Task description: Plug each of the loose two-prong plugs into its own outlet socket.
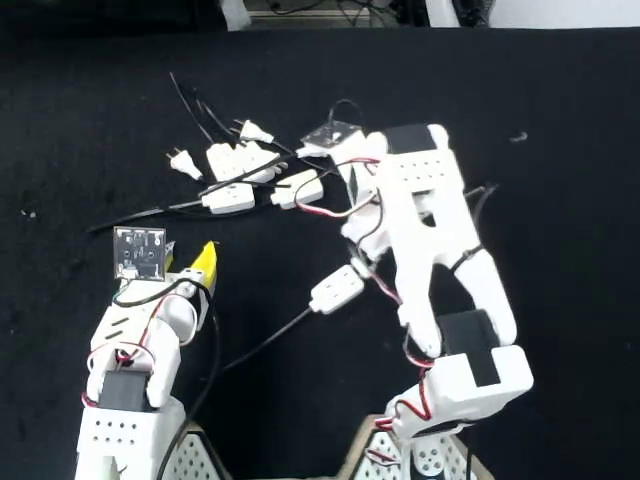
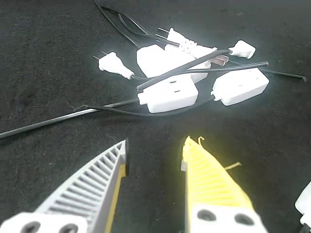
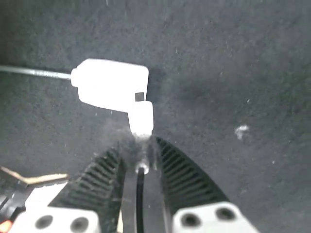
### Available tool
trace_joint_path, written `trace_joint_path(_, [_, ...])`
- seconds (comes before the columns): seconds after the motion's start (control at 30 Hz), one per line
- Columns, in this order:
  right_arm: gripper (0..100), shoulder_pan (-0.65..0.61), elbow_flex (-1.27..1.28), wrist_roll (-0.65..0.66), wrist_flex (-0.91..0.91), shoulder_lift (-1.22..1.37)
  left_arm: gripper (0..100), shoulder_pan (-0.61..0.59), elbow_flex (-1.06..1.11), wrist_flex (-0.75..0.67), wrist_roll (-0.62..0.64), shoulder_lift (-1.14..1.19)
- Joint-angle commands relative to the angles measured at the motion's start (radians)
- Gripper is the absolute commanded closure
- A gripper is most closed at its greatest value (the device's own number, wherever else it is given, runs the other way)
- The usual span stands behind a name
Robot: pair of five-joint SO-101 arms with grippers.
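My right fingers (image 3: 180,167) pinch narrow on a white plug (image 3: 142,116) by its cord end; its nose touches an outlet socket (image 3: 109,85) lying loose on the tabletop (image 3: 233,58). Pushed off-line, I'd expect that unheld socket to skid away. My left fingers (image 2: 209,179) stand wide, empty, near the other plugs (image 2: 114,64).

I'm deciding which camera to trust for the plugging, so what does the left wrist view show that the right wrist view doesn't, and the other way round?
Left wrist view: the left gripper open over the table, and beyond it three clustered sockets with loose plugs and black cords among them. Right wrist view: the right gripper shut on the held plug, whose front touches a single socket. Both: the black table and white sockets on dark cords.
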Motion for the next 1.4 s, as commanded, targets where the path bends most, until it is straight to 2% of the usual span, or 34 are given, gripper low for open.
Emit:
trace_joint_path(0.0, [98.8, -0.034, 0.012, -0.012, -0.031, -0.005, 81, -0.008, -0.002, 0.005, 0.006, -0.012])
trace_joint_path(0.77, [98.8, -0.044, 0.059, -0.006, -0.035, -0.004, 81, -0.008, -0.002, 0.005, 0.006, -0.012])
trace_joint_path(1.07, [98.8, -0.04, -0.007, -0.077, -0.028, 0.128, 81, -0.008, -0.002, 0.005, 0.006, -0.012])
trace_joint_path(1.37, [98.8, -0.058, -0.021, -0.077, -0.023, 0.105, 81, -0.035, -0.007, 0.005, 0.009, -0.012])
